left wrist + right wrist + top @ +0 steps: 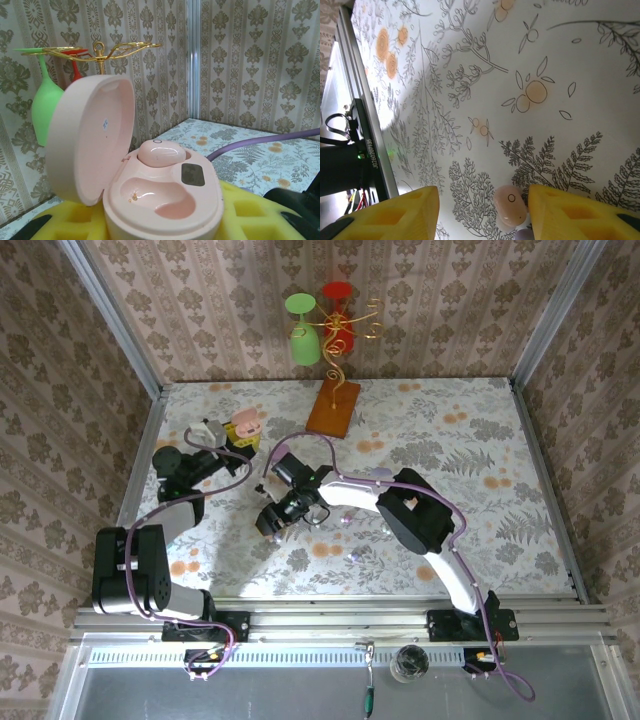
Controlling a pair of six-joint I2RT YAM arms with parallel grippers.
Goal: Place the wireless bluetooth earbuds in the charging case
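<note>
Right wrist view: my right gripper (482, 206), jaws spread, straddles an off-centre pink earbud (510, 204); closing could flick it away, I judge. Left gripper (160, 227) pinches the case (150, 192).

Between the left fingers (250, 217), made of smooth yellow rubbery plastic with rectangular hollows, the charging case (92, 137) is smooth pale-pink plastic with a soft sheen. The seated earbud (161, 153) in it is the same pink plastic, a little glossier. Beyond the fingertips, a wire rack (107, 50) looks like polished gold metal, and the green wine glass (45, 110) hanging from it like translucent plastic. Between the right fingers (575, 215), likewise rubbery, a glossy pink loose earbud (510, 205) lies on a matt printed tablecloth (470, 75).
</note>
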